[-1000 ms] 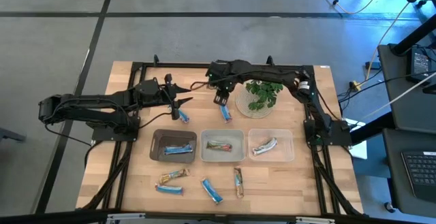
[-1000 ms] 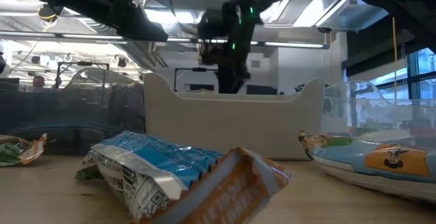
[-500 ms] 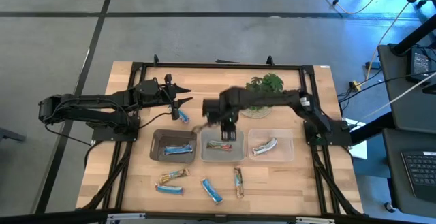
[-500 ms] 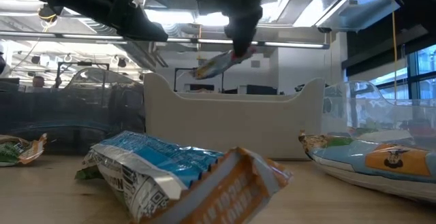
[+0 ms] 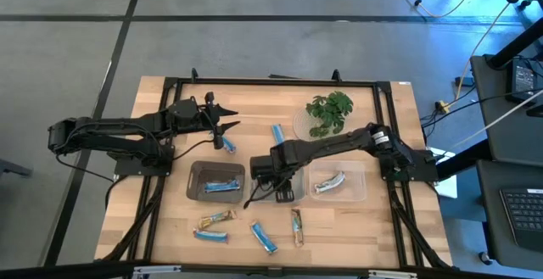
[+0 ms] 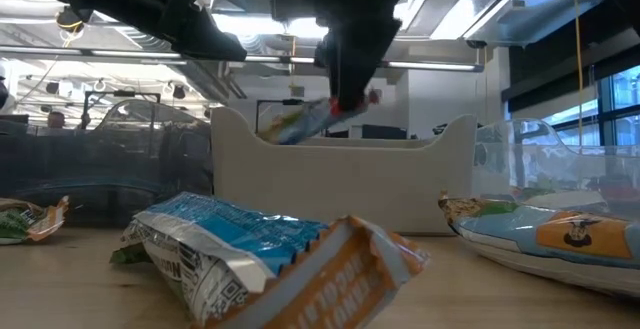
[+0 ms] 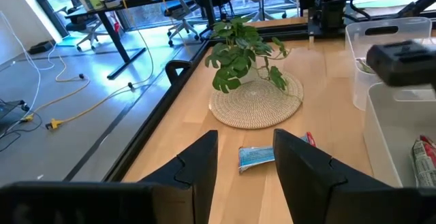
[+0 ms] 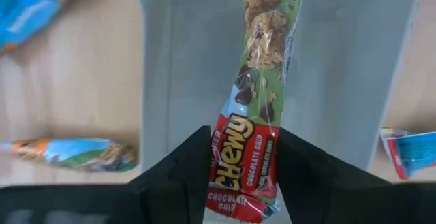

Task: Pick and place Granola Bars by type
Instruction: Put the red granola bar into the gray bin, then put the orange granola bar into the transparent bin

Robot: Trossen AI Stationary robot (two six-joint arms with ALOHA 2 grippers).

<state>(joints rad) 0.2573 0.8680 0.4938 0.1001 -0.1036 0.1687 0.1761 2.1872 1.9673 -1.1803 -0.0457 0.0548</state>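
My right gripper [image 5: 278, 184] is over the middle tray [image 5: 299, 170], shut on a red-and-green Chewy granola bar [image 8: 255, 101], which also shows in the low view [image 6: 300, 121]. My left gripper [image 5: 229, 125] is open and empty at the far left, above a blue bar [image 5: 227, 144]. Another blue bar [image 5: 277, 132] lies flat on the table in front of the plant; in the left wrist view it [image 7: 257, 157] shows ahead of my left gripper [image 7: 245, 146]. The left dark tray [image 5: 193, 181] holds a blue bar [image 5: 219, 186]. The right clear tray [image 5: 361, 181] holds a silvery bar [image 5: 328, 181]. My right gripper pinches the bar's red end [image 8: 240, 183] between its two fingers, one on each long edge. The fingers come from above, pointing down. The bar reaches out past the fingertips and slants down from them [image 6: 345, 104], lifted clear above the tray's rim.
A leafy plant on a round plate [image 5: 327, 114] stands at the far side. Several loose bars lie near the table's near edge [image 5: 212, 220], [image 5: 264, 237], [image 5: 297, 226]; two of them fill the low view's foreground [image 6: 250, 254]. A black frame [image 5: 254, 81] runs round the table.
My right gripper has gone from beside the plant toward the table's near edge and now stands over the middle tray. By half a second ago the bar was hanging from it, and it has come along clear of the table.
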